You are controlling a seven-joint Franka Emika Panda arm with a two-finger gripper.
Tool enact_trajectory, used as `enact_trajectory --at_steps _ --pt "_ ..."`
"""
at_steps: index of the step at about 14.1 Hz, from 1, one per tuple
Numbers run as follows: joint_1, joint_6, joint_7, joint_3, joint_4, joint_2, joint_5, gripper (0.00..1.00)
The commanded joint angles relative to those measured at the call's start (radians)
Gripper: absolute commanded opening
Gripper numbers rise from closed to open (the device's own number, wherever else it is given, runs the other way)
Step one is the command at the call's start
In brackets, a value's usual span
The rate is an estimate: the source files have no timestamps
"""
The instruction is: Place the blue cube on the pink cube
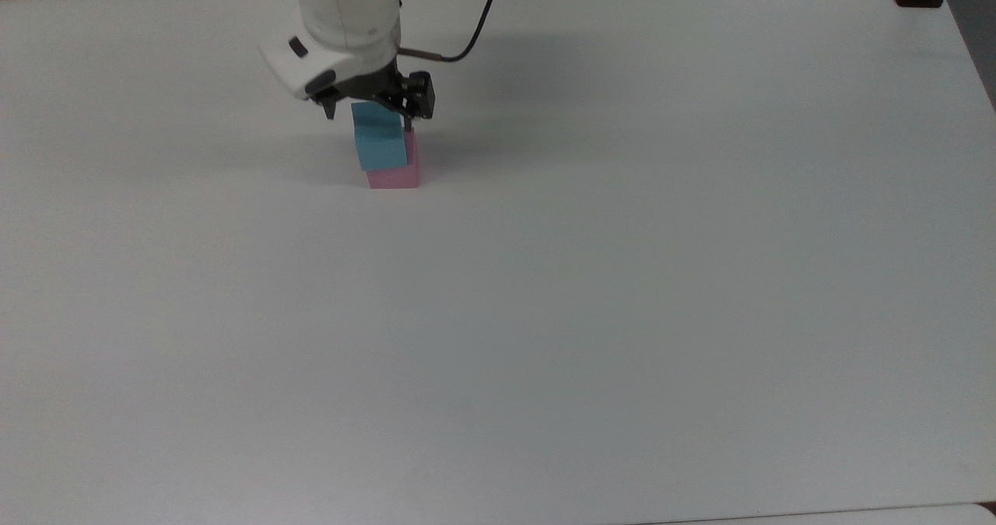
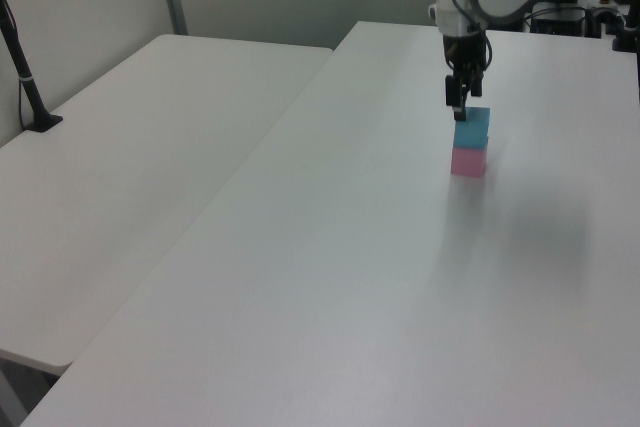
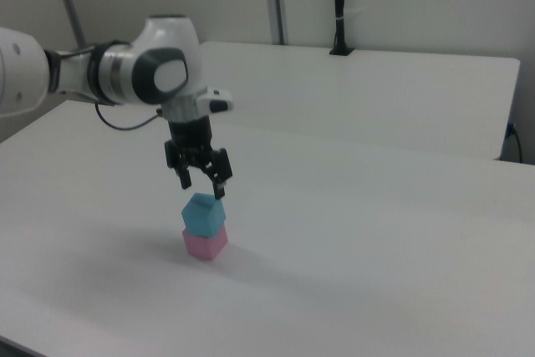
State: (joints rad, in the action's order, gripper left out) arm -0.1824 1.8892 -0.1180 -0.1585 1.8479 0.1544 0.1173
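Right view showed the blue cube (image 3: 205, 213) sitting on top of the pink cube (image 3: 205, 244), and the pink cube sat on the white table (image 3: 376, 248). The two cubes touched, one right above the other. The blue one looked turned a little, so its corners did not line up with the pink one's corners.

The gripper (image 3: 201, 184) hung just above the blue cube. Its two fingers were spread apart and held nothing. A small gap showed between the fingertips and the top of the blue cube, so the hand was not touching it.

From the top view, the blue cube (image 1: 379, 145) covered most of the pink cube (image 1: 395, 173), with some pink showing at the top view's right and along the bottom edge. The gripper (image 1: 369, 117) sat above the blue cube's far edge, with its fingers wide.

From the left view, the blue cube (image 2: 472, 128) stood straight on the pink cube (image 2: 468, 161), and the gripper (image 2: 459, 107) was up by the blue cube's top corner.

I think the main job was done, because the blue cube stood on the pink one with nothing holding it. What seemed left was for the arm to move up and away without bumping the little tower.
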Motion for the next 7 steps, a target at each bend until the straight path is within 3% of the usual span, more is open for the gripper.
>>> enact_trajectory --at_steps 1,4,7 --pt "-0.003 -0.214 -0.031 0.011 -0.160 -0.036 -0.022 1.00" --pt "-0.003 -0.344 -0.028 0.025 -0.243 -0.074 -0.047 1.00" --pt "0.004 -0.424 -0.023 0.069 -0.256 -0.136 -0.065 1.00"
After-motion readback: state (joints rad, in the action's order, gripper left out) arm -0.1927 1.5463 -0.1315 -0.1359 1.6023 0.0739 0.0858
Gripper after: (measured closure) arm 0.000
